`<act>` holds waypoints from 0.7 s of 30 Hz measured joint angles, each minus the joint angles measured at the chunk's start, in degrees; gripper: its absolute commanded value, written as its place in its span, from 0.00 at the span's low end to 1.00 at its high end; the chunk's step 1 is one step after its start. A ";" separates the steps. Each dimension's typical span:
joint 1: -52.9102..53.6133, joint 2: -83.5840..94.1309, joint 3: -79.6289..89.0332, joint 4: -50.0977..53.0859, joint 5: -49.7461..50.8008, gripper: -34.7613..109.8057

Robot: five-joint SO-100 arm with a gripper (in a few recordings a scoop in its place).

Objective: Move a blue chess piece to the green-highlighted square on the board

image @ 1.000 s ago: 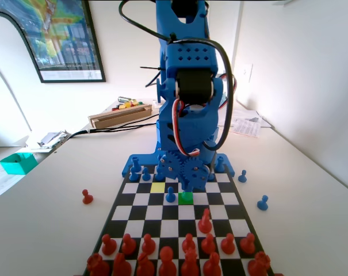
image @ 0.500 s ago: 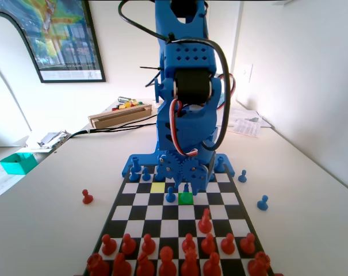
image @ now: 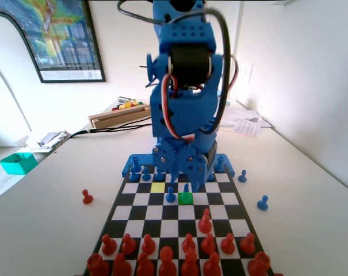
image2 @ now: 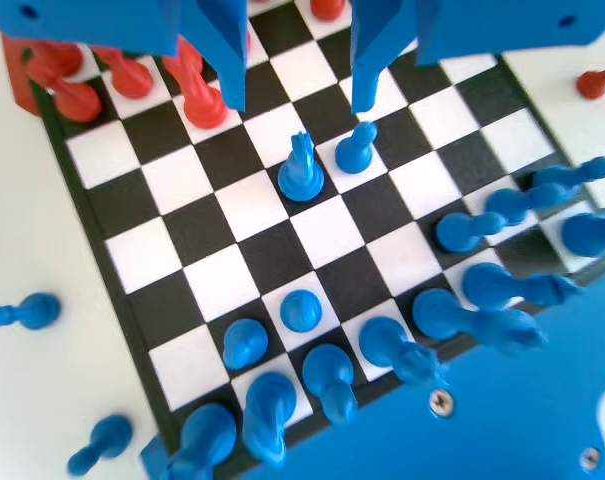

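Blue piece stands on the green-highlighted square, so the placing looks done. Gripper hangs above it at twelve o'clock, jaws spread and empty; what's left is clearing the board.

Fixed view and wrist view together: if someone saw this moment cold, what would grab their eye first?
The blue arm's gripper hangs open above mid-board, jaws spread. Below it in the wrist view stand two blue pieces, apart from both jaws. In the fixed view one of them, the blue chess piece, stands on the green-highlighted square, with a yellow square to its left. Red pieces crowd the board at its near end.
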 measured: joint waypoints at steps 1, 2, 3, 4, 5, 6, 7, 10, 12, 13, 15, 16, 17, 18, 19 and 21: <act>0.00 0.53 -0.35 0.62 0.00 0.35; 0.00 1.14 -0.70 1.23 0.00 0.33; 0.18 1.76 -0.88 1.76 0.00 0.31; 0.44 2.46 -0.88 2.29 -0.18 0.29; 0.70 3.43 -0.88 2.90 -0.35 0.28; 0.97 4.57 -0.88 3.60 -0.88 0.26; 1.23 5.71 -0.88 4.13 -1.58 0.25; 2.64 9.84 -0.88 7.21 -4.13 0.25; 3.60 12.66 -0.88 8.79 -5.89 0.25; 4.04 14.33 -0.79 9.49 -6.86 0.25; 4.92 17.93 -0.79 10.81 -8.17 0.25; 5.19 19.51 -0.79 11.43 -9.05 0.25; 5.36 21.18 -0.79 12.13 -10.02 0.25; 5.54 22.85 -0.79 12.83 -10.99 0.25; 5.63 24.61 -0.79 13.89 -11.78 0.25; 5.54 28.04 -0.79 16.35 -13.71 0.25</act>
